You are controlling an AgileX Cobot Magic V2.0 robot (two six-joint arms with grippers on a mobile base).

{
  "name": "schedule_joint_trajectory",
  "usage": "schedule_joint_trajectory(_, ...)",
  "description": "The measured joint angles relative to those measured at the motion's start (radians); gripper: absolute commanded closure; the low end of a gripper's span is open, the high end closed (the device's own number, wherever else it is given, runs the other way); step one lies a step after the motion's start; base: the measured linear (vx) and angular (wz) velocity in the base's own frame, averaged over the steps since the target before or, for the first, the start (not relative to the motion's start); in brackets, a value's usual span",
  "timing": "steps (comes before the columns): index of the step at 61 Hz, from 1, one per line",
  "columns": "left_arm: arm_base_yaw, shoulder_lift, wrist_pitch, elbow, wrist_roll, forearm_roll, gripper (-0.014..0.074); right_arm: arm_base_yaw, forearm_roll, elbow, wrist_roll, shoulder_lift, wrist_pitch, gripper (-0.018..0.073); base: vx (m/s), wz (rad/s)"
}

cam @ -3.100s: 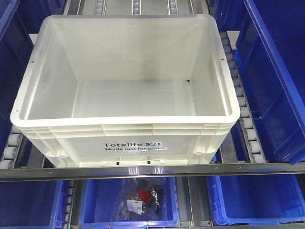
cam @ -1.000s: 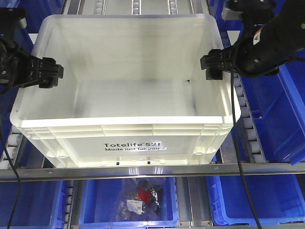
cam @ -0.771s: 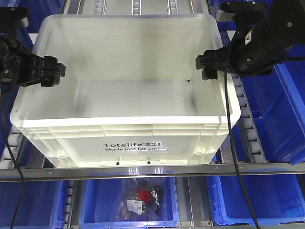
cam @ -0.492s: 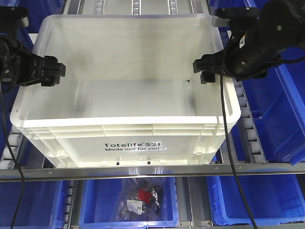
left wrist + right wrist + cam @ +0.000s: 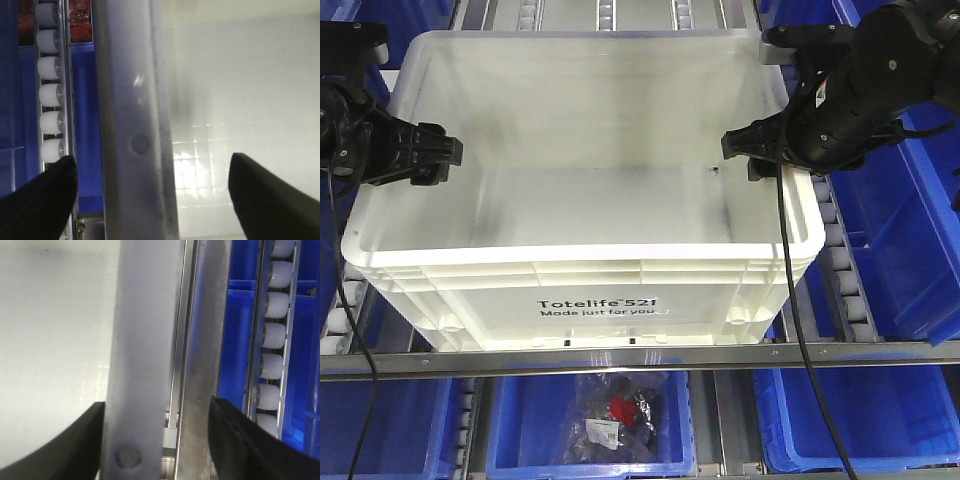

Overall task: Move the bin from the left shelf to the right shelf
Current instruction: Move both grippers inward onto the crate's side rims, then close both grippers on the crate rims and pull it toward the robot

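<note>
Exterior front-facing view shows the bin (image 5: 470, 290), a large white tote with a ribbed rim and black "Totelife 521 Made just for you" print on its front wall, sitting empty and upright on the roller tracks (image 5: 835, 240) of a shelf. Its front wall is just behind the metal front rail (image 5: 640, 355).

The left tool (image 5: 428, 157) is at the bin's left side rim, about halfway back. In the left wrist view its black fingers (image 5: 37, 200) are spread wide. One is outside over the rollers and the other is over the white interior, with the rim running between them and clear space on both sides.

The right tool (image 5: 750, 155) is at the bin's right side rim, roughly opposite the left one. In the right wrist view it is also wide, with one finger over the interior and one on the outer side past a metal strip beside the rim. The fingers lie close along the rim there, but I cannot tell whether they touch it.

Black cables (image 5: 795, 330) hang from the arms, and the right one drapes across the bin's front right corner. Blue bins (image 5: 910, 200) flank the white one on both sides. On the level below, another blue bin (image 5: 520, 430) holds a clear bag (image 5: 615, 415) with something red and black inside.
</note>
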Motion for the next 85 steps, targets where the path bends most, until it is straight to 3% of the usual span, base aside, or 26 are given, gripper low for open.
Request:
schedule_joint_trajectory(22, 0.0, 0.0, 0.0, 0.0, 0.0, -0.002, 0.0322, 0.0, 0.002, 0.0, -0.008, 0.0, 0.0, 0.0399, 0.0, 0.0)
schedule_joint_trajectory(40, 0.0, 0.0, 0.0, 0.0, -0.006, -0.01, 0.0468, 0.0, 0.001, 0.0, -0.008, -0.001, 0.0, 0.0461, 0.0, 0.0)
schedule_joint_trajectory(85, 0.0, 0.0, -0.002, 0.0, -0.02, -0.027, 0.0492, 0.007, 0.02, 0.0, -0.008, -0.055, -0.003, 0.0422, 0.0, 0.0)
